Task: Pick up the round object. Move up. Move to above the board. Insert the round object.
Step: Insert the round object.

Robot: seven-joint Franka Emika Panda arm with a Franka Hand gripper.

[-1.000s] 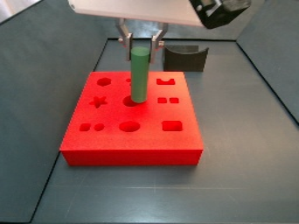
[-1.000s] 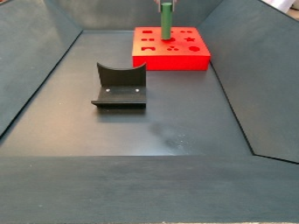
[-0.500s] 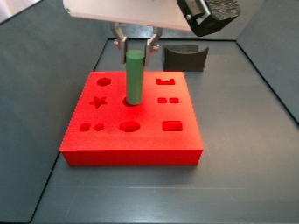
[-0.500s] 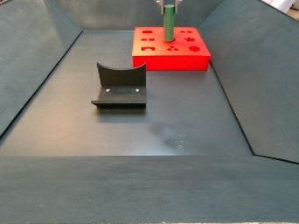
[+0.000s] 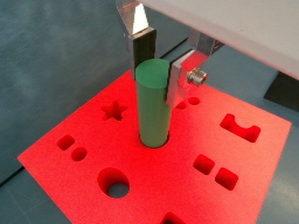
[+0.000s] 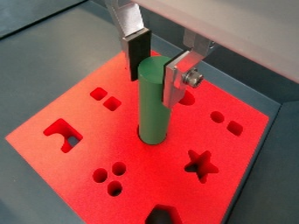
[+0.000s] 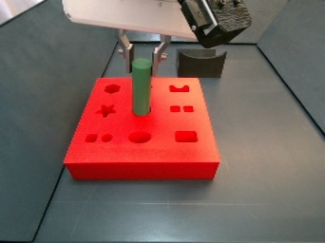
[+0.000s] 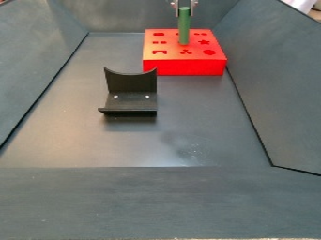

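The green round peg (image 5: 152, 105) stands upright over the middle of the red board (image 5: 263, 157), with its lower end at the centre cut-out. I cannot tell how deep it sits. My gripper (image 5: 160, 74) is shut on the peg's top end, one dark pad on each side. Both wrist views show this; the peg (image 6: 152, 101), the gripper (image 6: 156, 79) and the board (image 6: 59, 166) appear there too. In a side view the peg (image 7: 140, 81) hangs under the gripper (image 7: 143, 52) above the board (image 7: 140, 161). The other side view shows the peg (image 8: 183, 26) on the far board (image 8: 189, 66).
The dark fixture (image 8: 128, 92) stands on the grey floor between the board and the near edge; it also shows behind the board (image 7: 203, 63). Sloped grey walls (image 8: 38, 84) enclose the floor. Star, square, oval and round cut-outs surround the peg.
The gripper and the peg have shifted slightly sideways and a little lower over the board's middle. The grip on the peg's top is unchanged.
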